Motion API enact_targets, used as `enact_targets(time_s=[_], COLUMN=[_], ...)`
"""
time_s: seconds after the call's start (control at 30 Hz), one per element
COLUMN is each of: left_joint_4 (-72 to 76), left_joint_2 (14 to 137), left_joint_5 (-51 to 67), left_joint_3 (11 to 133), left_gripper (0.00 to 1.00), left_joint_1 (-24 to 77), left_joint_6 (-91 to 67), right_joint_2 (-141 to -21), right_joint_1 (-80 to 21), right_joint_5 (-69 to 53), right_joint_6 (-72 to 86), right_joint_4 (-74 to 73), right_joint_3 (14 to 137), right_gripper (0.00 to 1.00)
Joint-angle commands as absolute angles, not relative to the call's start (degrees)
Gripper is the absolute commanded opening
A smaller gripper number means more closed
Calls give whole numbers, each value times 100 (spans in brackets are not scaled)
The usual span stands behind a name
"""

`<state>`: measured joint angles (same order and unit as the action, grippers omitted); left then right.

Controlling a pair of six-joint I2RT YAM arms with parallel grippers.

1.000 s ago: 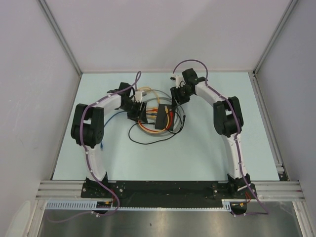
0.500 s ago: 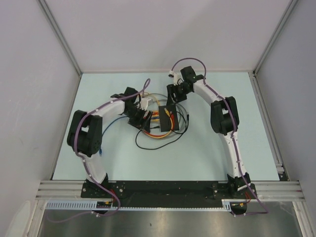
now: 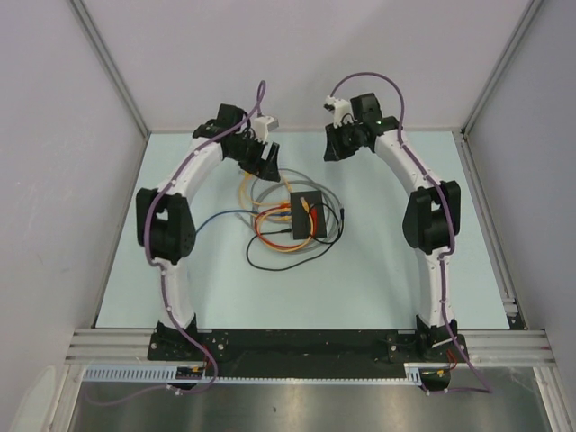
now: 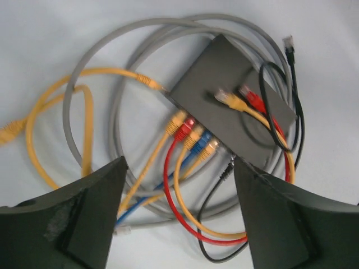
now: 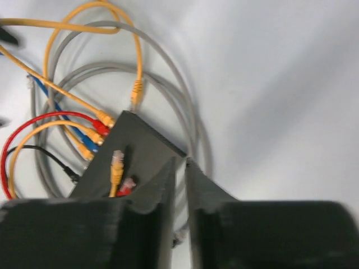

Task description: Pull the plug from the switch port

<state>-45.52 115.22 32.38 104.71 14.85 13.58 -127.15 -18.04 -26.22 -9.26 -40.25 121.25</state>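
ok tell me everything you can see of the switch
The switch is a flat, matte black rectangular box, plastic by the look, lying flat on the pale table between the two arms. Five plugs sit in a row along one long edge: yellow, red, yellow, blue, yellow. A thin black lead enters beside them. Loose yellow and red plug ends rest on its top face, and grey cable loops around it. Only cables and the table touch it.

Setting: robotics lab test cell. Evidence: pale tabletop (image 3: 378, 270) boxed on three sides by plain white panels (image 3: 297, 63); aluminium profile rails (image 3: 108, 345) and slotted cable duct (image 3: 126, 372) along near edge; left arm (image 3: 166, 229) and right arm (image 3: 430, 220) bolted to black base plate (image 3: 297, 346); switch (image 3: 302, 212) amid coloured patch cables (image 4: 106, 72).
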Motion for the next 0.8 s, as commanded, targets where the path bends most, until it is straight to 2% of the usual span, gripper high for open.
enact_targets(time_s=[0.0,0.03,0.13,0.3,0.4,0.6,0.77], left_joint_4=[-4878,-4834,-4799,-4632,-4676,-4755,-4755], left_joint_2=[12637,12760,13078,13139,13262,13368,13421], left_joint_5=[3725,3805,4025,4465,4474,4482,4623], left_joint_3=[11706,11820,12111,11874,11900,11822,11628], left_gripper=[78,78,77,81,76,74,68], left_joint_1=[1459,1450,1433,1433,1433,1424,1424], left_joint_6=[1267,1083,836,800,852,826,826], right_joint_2=[-12919,-12963,-13157,-13420,-13579,-13702,-13702], right_joint_1=[-2109,-2162,-2232,-2285,-2294,-2338,-2364], right_joint_5=[-2672,-2681,-2891,-2865,-2830,-2733,-2716], right_joint_6=[-1107,-1116,-1143,-1195,-1257,-1617,-1749], right_joint_4=[-4104,-4096,-4209,-4236,-4289,-4412,-4465], right_joint_3=[12059,12059,12050,11909,11813,11497,11268], right_gripper=[7,0,0,0,0,0,0])
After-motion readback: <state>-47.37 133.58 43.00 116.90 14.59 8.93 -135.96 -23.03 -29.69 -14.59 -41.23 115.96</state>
